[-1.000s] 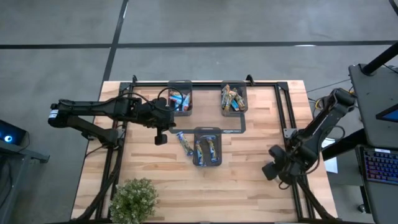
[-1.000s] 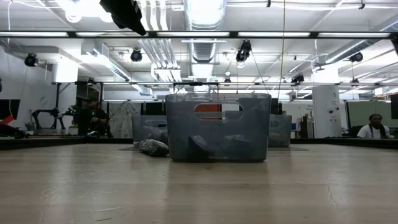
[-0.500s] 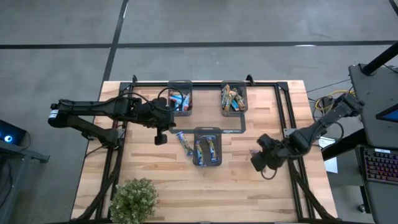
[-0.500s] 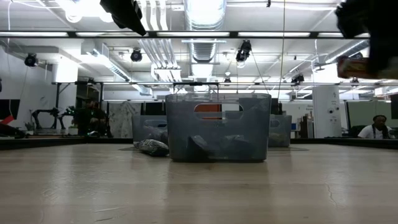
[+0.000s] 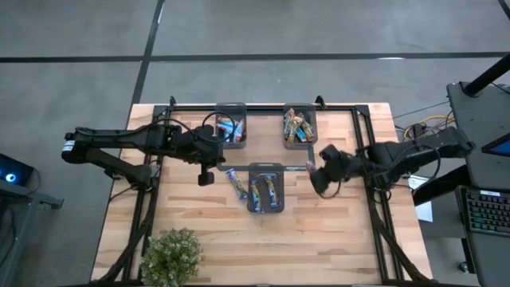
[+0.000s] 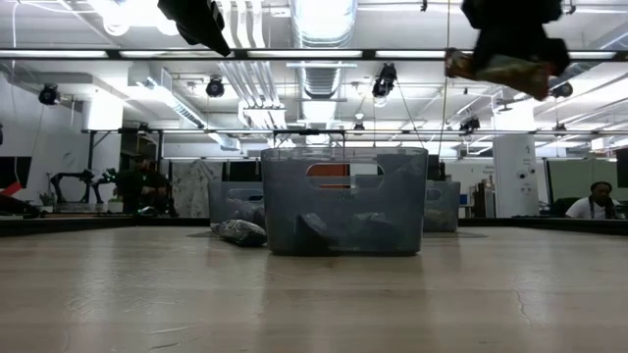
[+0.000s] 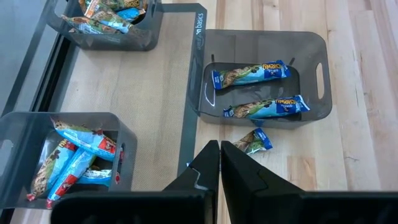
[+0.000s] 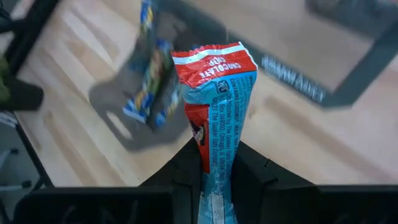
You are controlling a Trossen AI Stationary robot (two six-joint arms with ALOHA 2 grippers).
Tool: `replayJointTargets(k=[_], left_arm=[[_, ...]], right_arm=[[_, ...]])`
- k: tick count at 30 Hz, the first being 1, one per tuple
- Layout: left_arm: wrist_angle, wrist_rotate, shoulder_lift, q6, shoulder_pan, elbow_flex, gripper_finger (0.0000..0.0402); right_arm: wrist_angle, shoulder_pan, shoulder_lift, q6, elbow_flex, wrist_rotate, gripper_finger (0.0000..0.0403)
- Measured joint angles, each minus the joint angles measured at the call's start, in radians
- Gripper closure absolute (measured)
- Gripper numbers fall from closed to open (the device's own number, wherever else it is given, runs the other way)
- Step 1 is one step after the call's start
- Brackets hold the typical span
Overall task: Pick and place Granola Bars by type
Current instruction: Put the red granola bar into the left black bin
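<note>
My right gripper hangs above the table, right of the near tray, shut on a granola bar with a red and light-blue wrapper; it also shows in the low view. My left gripper is shut and empty, above the table between the far-left tray and the near tray. Two bars lie in the near tray, one bar lies on the wood beside it, and several fill the far-left tray and the far-right tray. My right gripper pinches the bar's lower part between its two fingers. The fingers lie along the bar, whose red end sticks out past the fingertips. The bar is lifted clear of the table.
A potted plant stands at the table's near left corner. A black frame runs around the table top. People sit in the room beyond the table.
My right gripper has swung from the table's right near edge toward the left and far side, carrying the bar high above the table to a place just right of the near tray. My left arm has kept still.
</note>
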Motion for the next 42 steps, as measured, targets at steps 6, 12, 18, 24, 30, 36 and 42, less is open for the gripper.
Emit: replayJointTargets(k=[6,12,18,24,30,36,42], left_arm=[[0.000,0.000,0.000,0.000,0.000,0.000,0.0402],[0.001,0.000,0.000,0.000,0.000,0.000,0.0402],[0.002,0.000,0.000,0.000,0.000,0.000,0.0402],[0.002,0.000,0.000,0.000,0.000,0.000,0.0402],[0.004,0.000,0.000,-0.002,0.000,0.000,0.0402],[0.005,0.000,-0.006,-0.004,0.001,0.000,0.0402],[0.010,-0.001,-0.065,-0.008,0.023,0.000,0.0402]], right_arm=[[0.000,-0.140,0.000,-0.123,0.076,-0.029,0.0349],[-0.002,-0.273,0.047,-0.245,0.152,-0.127,0.0349],[0.000,-0.377,0.162,-0.335,0.262,-0.189,0.0349],[0.000,-0.449,0.295,-0.429,0.393,-0.198,0.0349],[0.002,-0.521,0.416,-0.528,0.522,-0.270,0.0349],[0.001,-0.578,0.505,-0.581,0.621,-0.323,0.0349],[0.003,-0.604,0.567,-0.624,0.702,-0.359,0.0349]])
